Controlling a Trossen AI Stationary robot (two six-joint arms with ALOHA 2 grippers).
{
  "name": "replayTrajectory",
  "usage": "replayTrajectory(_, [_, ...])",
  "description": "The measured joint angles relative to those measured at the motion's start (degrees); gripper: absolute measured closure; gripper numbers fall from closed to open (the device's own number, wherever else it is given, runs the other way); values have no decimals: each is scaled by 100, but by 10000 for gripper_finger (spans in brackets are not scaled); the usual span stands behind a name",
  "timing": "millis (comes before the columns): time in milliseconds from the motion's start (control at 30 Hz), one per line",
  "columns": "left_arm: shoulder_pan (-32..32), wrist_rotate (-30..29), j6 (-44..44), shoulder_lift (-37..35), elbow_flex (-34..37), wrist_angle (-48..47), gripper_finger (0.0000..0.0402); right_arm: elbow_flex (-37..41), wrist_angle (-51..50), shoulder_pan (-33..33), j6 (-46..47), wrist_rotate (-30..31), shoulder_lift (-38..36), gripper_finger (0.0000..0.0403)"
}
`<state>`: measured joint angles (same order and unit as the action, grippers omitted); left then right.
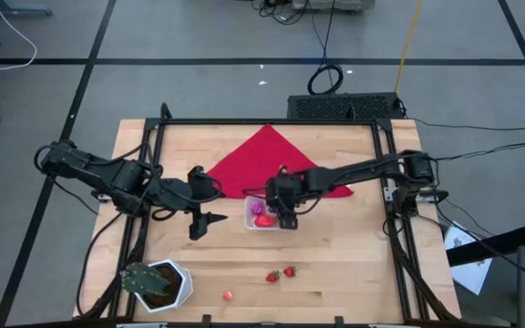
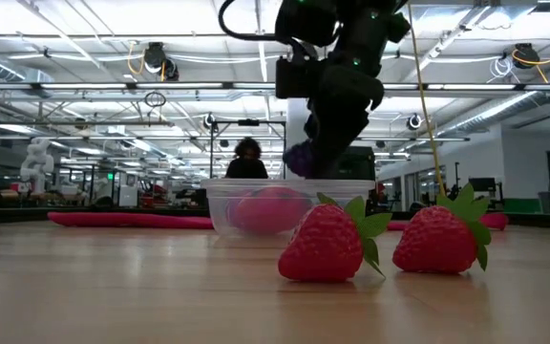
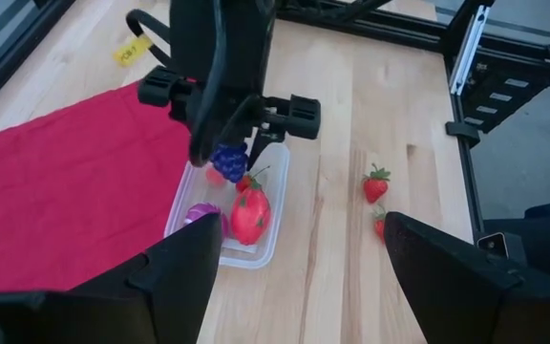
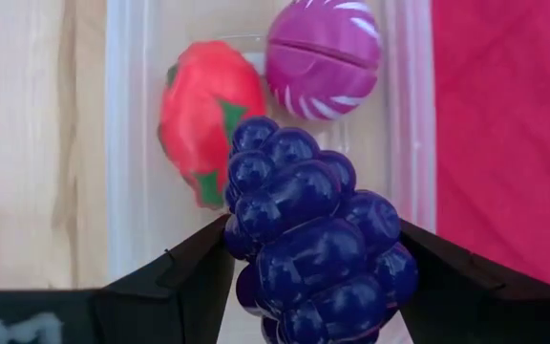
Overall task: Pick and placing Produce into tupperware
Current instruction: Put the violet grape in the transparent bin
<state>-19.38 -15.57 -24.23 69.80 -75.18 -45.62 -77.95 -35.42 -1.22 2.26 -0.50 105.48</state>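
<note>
Your right gripper (image 4: pixel 315 272) is clamped on a purple grape bunch (image 4: pixel 315 250) and hangs directly above the clear tub (image 1: pixel 261 216), the bunch just over its open top. Inside the tub you have a red dragon fruit (image 4: pixel 208 117) and a purple striped ball (image 4: pixel 324 54) lying side by side. The tub sits on the wooden surface (image 1: pixel 354 264), just beside the lower edge of the red cloth (image 1: pixel 272 159). Your left gripper (image 1: pixel 210 220) waits to the tub's left, a little apart from it, its fingers spread wide and empty. Nearer the surface's front edge, well apart from the tub, two strawberries (image 1: pixel 281 273) lie close together, with a small red ball (image 1: pixel 228 295) and a potted plant (image 1: pixel 156 282) farther left of them.
</note>
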Motion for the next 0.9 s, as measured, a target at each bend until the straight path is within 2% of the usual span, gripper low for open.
replayTrajectory(167, [0, 0, 6, 0, 0, -98, 105, -2, 38, -78, 2, -272, 126, 165])
replayTrajectory(900, [0, -102, -4, 0, 0, -99, 105, 23, 99, -26, 2, -260, 202, 165])
